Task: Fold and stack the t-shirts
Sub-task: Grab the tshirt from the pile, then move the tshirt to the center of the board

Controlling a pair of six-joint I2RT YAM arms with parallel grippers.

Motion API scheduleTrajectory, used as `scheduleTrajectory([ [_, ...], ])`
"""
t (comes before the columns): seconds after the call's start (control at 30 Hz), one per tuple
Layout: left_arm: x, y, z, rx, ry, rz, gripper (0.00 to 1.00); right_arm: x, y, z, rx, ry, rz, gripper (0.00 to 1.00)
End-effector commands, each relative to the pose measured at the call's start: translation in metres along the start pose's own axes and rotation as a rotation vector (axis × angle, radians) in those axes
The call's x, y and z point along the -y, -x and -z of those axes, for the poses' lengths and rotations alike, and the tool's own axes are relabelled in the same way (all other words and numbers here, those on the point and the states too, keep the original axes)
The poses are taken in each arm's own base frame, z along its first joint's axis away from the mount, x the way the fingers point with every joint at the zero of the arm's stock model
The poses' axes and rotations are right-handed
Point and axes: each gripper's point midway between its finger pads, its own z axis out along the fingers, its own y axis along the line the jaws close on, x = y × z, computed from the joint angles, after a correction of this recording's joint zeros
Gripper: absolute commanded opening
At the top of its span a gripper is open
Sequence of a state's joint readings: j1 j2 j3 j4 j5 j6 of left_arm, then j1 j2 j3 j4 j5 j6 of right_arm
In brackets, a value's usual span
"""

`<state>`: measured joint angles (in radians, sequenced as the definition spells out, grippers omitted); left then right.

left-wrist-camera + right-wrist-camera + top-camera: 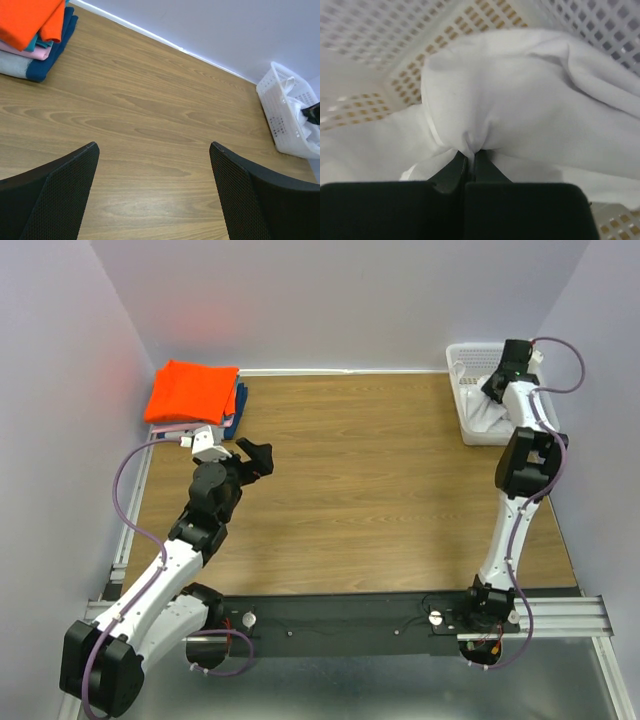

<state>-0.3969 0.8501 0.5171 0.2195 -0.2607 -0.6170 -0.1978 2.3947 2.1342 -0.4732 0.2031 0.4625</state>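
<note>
A white t-shirt (pixel 520 95) lies crumpled in the white mesh basket (pixel 470 365) at the table's far right. My right gripper (pixel 471 156) is down in the basket, shut on a pinch of the white t-shirt's cloth. A stack of folded t-shirts sits at the far left, a bright orange one (pixel 190 390) on top and a dark blue one (pixel 55 50) under it, with pink and teal layers between. My left gripper (pixel 255 455) hovers open and empty over the bare table, right of and nearer than the stack.
The wooden table (pixel 370 480) is walled at the back and both sides. The basket also shows in the left wrist view (pixel 285 120) at the far right, with white cloth in it. A black rail runs along the near edge.
</note>
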Motion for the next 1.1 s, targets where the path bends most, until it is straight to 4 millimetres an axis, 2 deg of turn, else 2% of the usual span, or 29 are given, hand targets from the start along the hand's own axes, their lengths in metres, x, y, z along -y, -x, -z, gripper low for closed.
scheduleTrajectory([
  [0.0, 0.007, 0.007, -0.002, -0.009, -0.006, -0.013, 0.98, -0.051, 0.101, 0.106, 0.198, 0.221, -0.060, 0.01],
  [0.03, 0.008, 0.008, -0.001, -0.008, -0.004, -0.013, 0.98, -0.050, 0.100, 0.105, 0.197, 0.220, -0.054, 0.01],
  [0.07, 0.007, 0.008, -0.002, -0.011, -0.001, -0.014, 0.98, -0.056, 0.117, 0.132, 0.236, 0.258, -0.054, 0.01],
  [0.13, 0.008, 0.010, -0.001, -0.009, 0.000, -0.012, 0.98, -0.061, 0.132, 0.157, 0.272, 0.296, -0.037, 0.01],
  [0.17, 0.009, 0.011, -0.001, -0.005, -0.001, -0.008, 0.98, -0.067, 0.144, 0.182, 0.302, 0.341, -0.031, 0.01],
  [0.23, 0.011, 0.013, 0.000, -0.002, -0.006, -0.007, 0.98, -0.072, 0.159, 0.211, 0.344, 0.385, -0.022, 0.01],
  [0.27, 0.012, 0.015, 0.000, 0.000, -0.009, -0.004, 0.98, -0.082, 0.159, 0.227, 0.338, 0.452, -0.006, 0.01],
  [0.3, 0.013, 0.015, 0.001, -0.001, -0.010, -0.001, 0.98, -0.086, 0.169, 0.255, 0.370, 0.500, -0.002, 0.01],
  [0.4, 0.016, 0.022, 0.002, 0.008, -0.009, 0.010, 0.98, -0.100, 0.174, 0.298, 0.386, 0.616, 0.017, 0.01],
  [0.43, 0.018, 0.025, 0.002, 0.009, -0.014, 0.011, 0.98, -0.107, 0.176, 0.325, 0.400, 0.679, 0.031, 0.01],
  [0.5, 0.020, 0.028, 0.004, 0.011, -0.022, 0.008, 0.98, -0.118, 0.172, 0.349, 0.393, 0.761, 0.050, 0.01],
  [0.53, 0.023, 0.029, 0.006, 0.008, -0.035, 0.006, 0.98, -0.122, 0.172, 0.370, 0.396, 0.812, 0.057, 0.01],
  [0.63, 0.025, 0.031, 0.011, 0.014, -0.046, 0.016, 0.98, -0.138, 0.153, 0.407, 0.339, 0.967, 0.101, 0.01],
  [0.67, 0.026, 0.034, 0.014, 0.025, -0.054, 0.023, 0.98, -0.144, 0.144, 0.428, 0.328, 1.022, 0.122, 0.01],
  [0.7, 0.028, 0.036, 0.016, 0.028, -0.064, 0.021, 0.98, -0.147, 0.139, 0.436, 0.325, 1.040, 0.136, 0.01],
  [0.73, 0.030, 0.035, 0.017, 0.022, -0.078, 0.019, 0.98, -0.147, 0.136, 0.455, 0.345, 1.061, 0.152, 0.01],
  [0.87, 0.037, 0.039, 0.027, 0.027, -0.126, 0.026, 0.98, -0.169, 0.096, 0.475, 0.298, 1.123, 0.219, 0.01],
  [0.9, 0.039, 0.042, 0.030, 0.034, -0.134, 0.032, 0.98, -0.176, 0.082, 0.492, 0.292, 1.163, 0.244, 0.01],
  [0.93, 0.038, 0.042, 0.033, 0.037, -0.135, 0.035, 0.98, -0.179, 0.067, 0.486, 0.261, 1.159, 0.261, 0.01],
  [1.0, 0.035, 0.039, 0.035, 0.028, -0.124, 0.040, 0.98, -0.188, 0.043, 0.496, 0.228, 1.188, 0.286, 0.01],
  [1.03, 0.030, 0.039, 0.036, 0.032, -0.100, 0.063, 0.98, -0.194, 0.024, 0.489, 0.188, 1.186, 0.300, 0.01],
  [1.07, 0.028, 0.039, 0.036, 0.033, -0.086, 0.073, 0.98, -0.192, 0.018, 0.481, 0.174, 1.168, 0.304, 0.01],
])
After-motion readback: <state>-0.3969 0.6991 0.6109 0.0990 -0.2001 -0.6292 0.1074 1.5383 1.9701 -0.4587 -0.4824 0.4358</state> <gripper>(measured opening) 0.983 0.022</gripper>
